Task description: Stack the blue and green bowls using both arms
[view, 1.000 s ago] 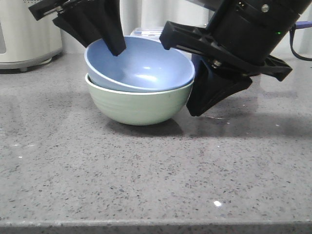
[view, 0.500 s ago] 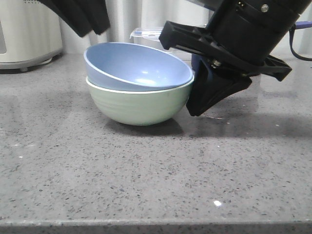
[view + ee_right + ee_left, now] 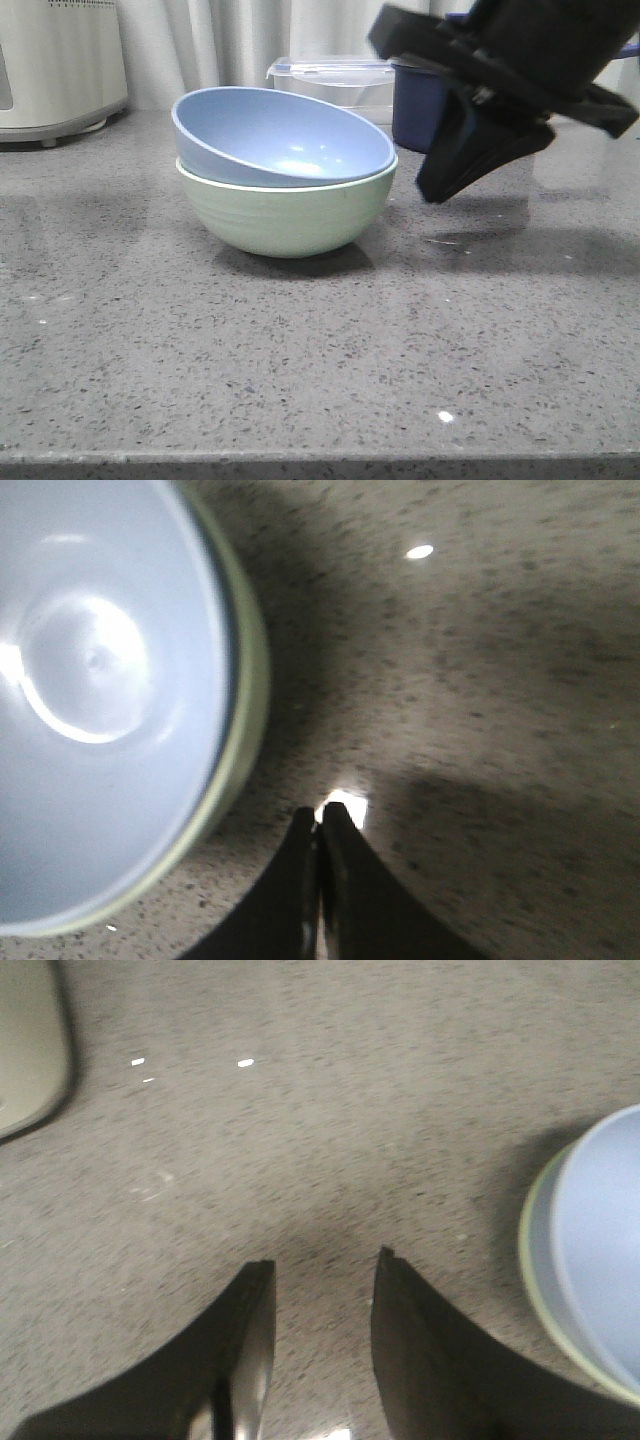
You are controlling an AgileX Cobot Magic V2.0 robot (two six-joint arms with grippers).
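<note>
The blue bowl (image 3: 285,135) rests tilted inside the green bowl (image 3: 285,215) on the grey counter, its left rim riding higher. My right gripper (image 3: 435,190) hangs just right of the stack, off the bowls, its fingers pressed shut on nothing. In the right wrist view the fingertips of that gripper (image 3: 321,815) point at bare counter beside the blue bowl (image 3: 100,680) and the green bowl's rim (image 3: 250,690). My left gripper (image 3: 322,1265) is open over bare counter, with the blue bowl (image 3: 605,1250) and the green bowl's rim (image 3: 535,1260) off to one side. It is out of the front view.
A dark navy pot (image 3: 420,105) and a clear lidded container (image 3: 330,75) stand behind the bowls. A white appliance (image 3: 55,60) sits at the back left; its edge (image 3: 30,1050) shows in the left wrist view. The counter's front edge (image 3: 320,458) runs along the bottom.
My left gripper let go of the blue bowl, rose and left the front view. The blue bowl settled lower into the green one. My right arm lifted and drew away to the right.
</note>
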